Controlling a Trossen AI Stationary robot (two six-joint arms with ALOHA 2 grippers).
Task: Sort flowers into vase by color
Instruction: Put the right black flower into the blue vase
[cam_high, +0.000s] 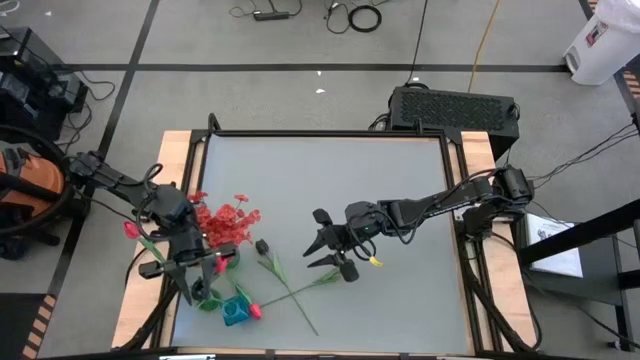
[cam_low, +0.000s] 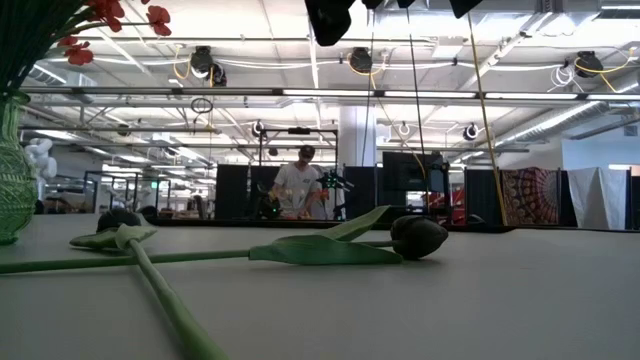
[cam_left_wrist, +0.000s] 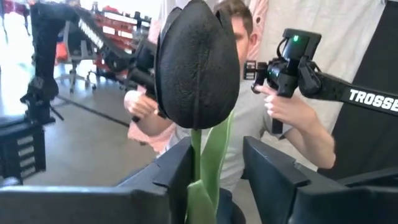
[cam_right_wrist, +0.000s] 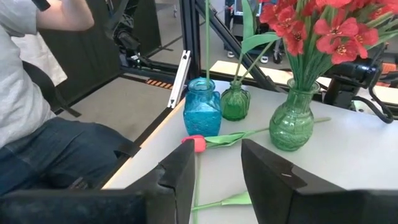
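A black tulip-like bud (cam_left_wrist: 198, 62) stands upright on its green stem (cam_left_wrist: 196, 155) between the fingers of my left gripper (cam_high: 195, 280), which is level and open near the table's near left corner. The stem's lower end is hidden. There stand a small green vase (cam_right_wrist: 235, 101) and a blue vase (cam_right_wrist: 202, 107), each with a stem rising from it, and a bigger green vase (cam_right_wrist: 292, 121) of red flowers (cam_high: 225, 222). A pink bud (cam_right_wrist: 197, 143) and a black bud (cam_high: 262, 245) lie on the table by their stems. My right gripper (cam_high: 330, 252) hangs open above the table's middle. My left gripper's fingers stand on either side of the black flower's stem (cam_left_wrist: 196, 163), just below the bud. The gap is wider than the stem. The stem runs close along one finger (cam_left_wrist: 180, 165); whether they touch I cannot tell.
Two long stems cross on the table (cam_high: 292, 290) between the vases and my right gripper. Another pink bud (cam_high: 130, 230) shows by the table's left edge beside my left arm. A person sits beyond the near left corner (cam_right_wrist: 37, 112). The far half of the table (cam_high: 330, 170) is bare.
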